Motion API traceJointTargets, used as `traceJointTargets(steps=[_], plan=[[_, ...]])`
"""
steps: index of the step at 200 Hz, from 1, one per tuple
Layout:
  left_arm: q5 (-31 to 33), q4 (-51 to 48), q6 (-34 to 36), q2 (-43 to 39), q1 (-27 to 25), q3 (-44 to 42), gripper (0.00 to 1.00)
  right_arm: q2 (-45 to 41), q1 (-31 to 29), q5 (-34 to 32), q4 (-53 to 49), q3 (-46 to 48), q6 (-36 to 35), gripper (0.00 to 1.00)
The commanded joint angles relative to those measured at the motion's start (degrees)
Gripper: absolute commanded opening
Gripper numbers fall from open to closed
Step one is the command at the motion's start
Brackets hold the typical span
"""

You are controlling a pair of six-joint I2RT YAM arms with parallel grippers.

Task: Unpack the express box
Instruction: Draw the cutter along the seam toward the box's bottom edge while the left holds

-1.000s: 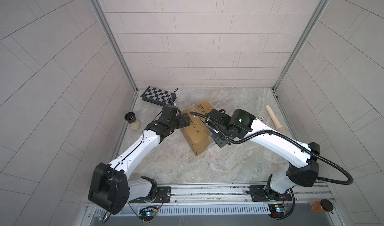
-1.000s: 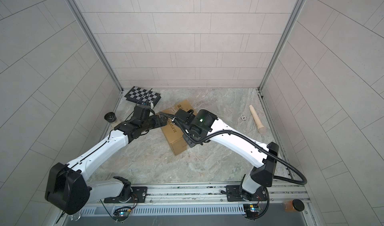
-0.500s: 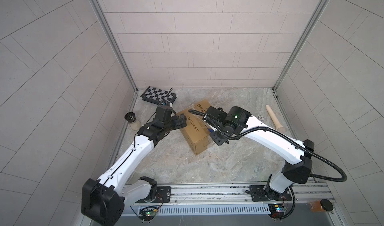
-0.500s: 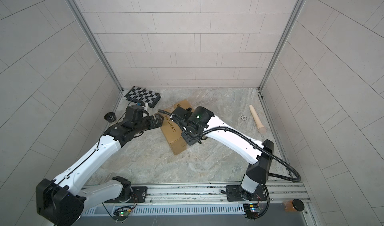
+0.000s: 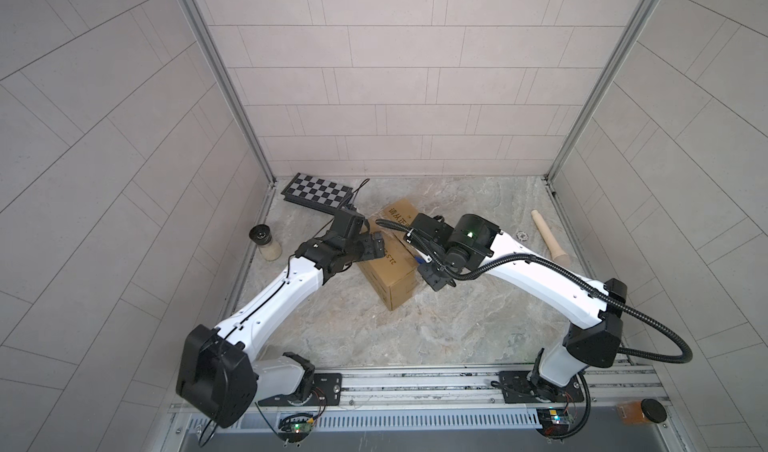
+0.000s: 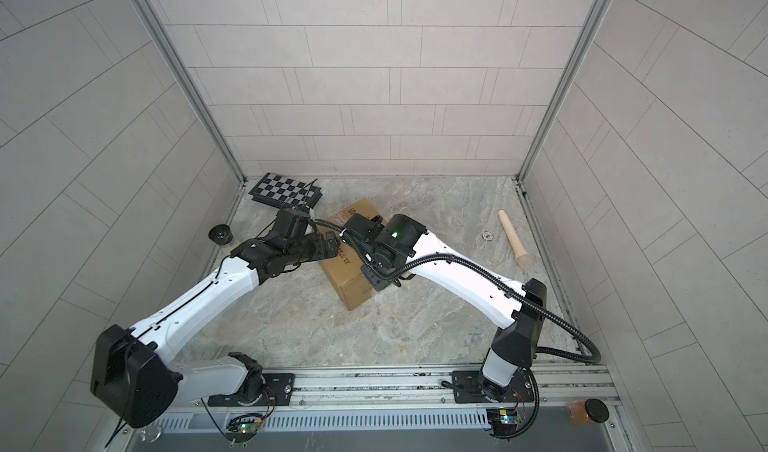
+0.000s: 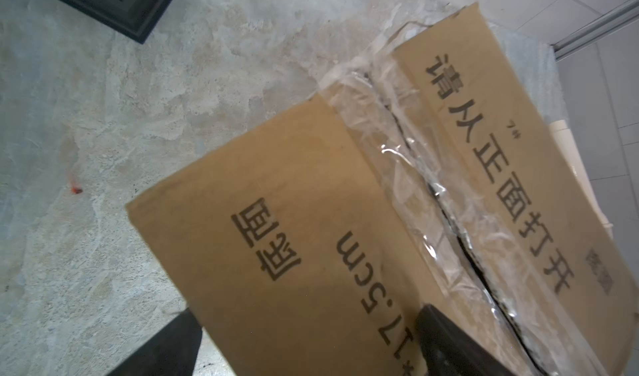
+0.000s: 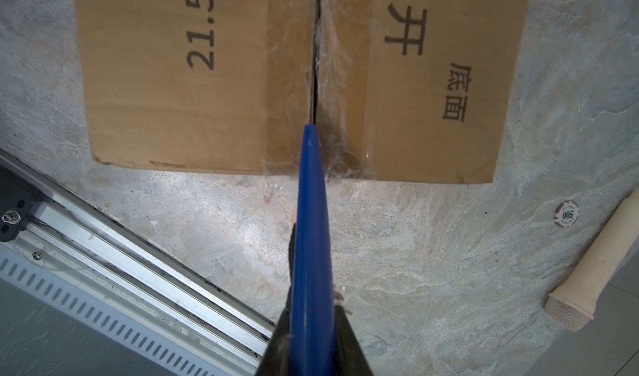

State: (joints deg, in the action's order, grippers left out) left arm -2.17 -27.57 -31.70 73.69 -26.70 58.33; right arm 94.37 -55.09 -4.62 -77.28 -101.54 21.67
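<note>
Presently: express box on the floor, one gripper spread at it, one clamped on a tool

**Both top views**
- express box (image 5: 395,281) (image 6: 353,283): brown carton, printed face up. It stands on the stone-patterned floor (image 5: 415,337) between the two arms.
- left gripper (image 5: 377,244) (image 6: 330,246): at the box's upper edge on the left arm's side, jaws spread wide.
- right gripper (image 5: 428,269) (image 6: 376,279): at the box's opposite edge, clenched on a blue tool (image 5: 420,257).
- checkered board (image 5: 318,190) (image 6: 286,192): behind the box, not touching it.
- black-lidded jar (image 5: 266,244) (image 6: 220,235): well apart from the box, beyond the left arm.
- cream rod (image 5: 548,237) (image 6: 513,237): well apart from the box, beyond the right arm. A poker chip (image 5: 521,234) lies between rod and box, near the rod.

**Left wrist view**
- express box (image 7: 311,225): two flaps with black print. Clear tape (image 7: 397,149) runs over the seam, with a dark gap showing along it.
- left gripper (image 7: 307,312): released. One finger (image 7: 166,346) sits just beside the box's edge, the other over the printed flap. Whether either presses the cardboard cannot be told.
- checkered board (image 7: 114,7): black frame corner only, apart from the box.

**Right wrist view**
- right gripper (image 8: 313,322): fingers closed tight on the blue tool (image 8: 311,236).
- blue tool: its tip is at the box's seam, a little in from the box's edge, amid crumpled clear tape (image 8: 332,80).
- express box (image 8: 173,97): flaps lie flat, the seam parted by a narrow dark line.
- poker chip (image 8: 567,213) and cream rod (image 8: 594,263): on the floor, apart from the box.
</note>
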Motion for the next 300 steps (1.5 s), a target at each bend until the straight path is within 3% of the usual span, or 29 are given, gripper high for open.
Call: traceJointTargets(steps=[1, 88, 182, 260, 300], plan=[[8.4, -7.9, 0.0, 2.5, -0.1, 0.0, 1.00, -2.4, -0.4, -1.0, -2.4, 2.3, 1.6, 0.00], [9.7, -6.8, -2.2, 4.2, -0.1, -2.2, 1.00, -9.8, -1.6, 0.6, -5.1, 10.6, 4.9, 0.00], [7.6, -3.9, -2.9, 2.8, 0.0, -4.4, 1.00, -2.6, -1.6, -2.5, 4.3, 8.8, 4.0, 0.00], [9.5, -3.0, -4.5, 3.9, 2.0, -8.1, 1.00, -13.8, -1.5, -2.7, -4.5, 15.6, 4.8, 0.00], [8.3, -2.1, -4.3, 4.1, 2.1, -8.1, 1.00, -17.4, -1.5, 1.8, 3.9, 21.1, 3.4, 0.00]])
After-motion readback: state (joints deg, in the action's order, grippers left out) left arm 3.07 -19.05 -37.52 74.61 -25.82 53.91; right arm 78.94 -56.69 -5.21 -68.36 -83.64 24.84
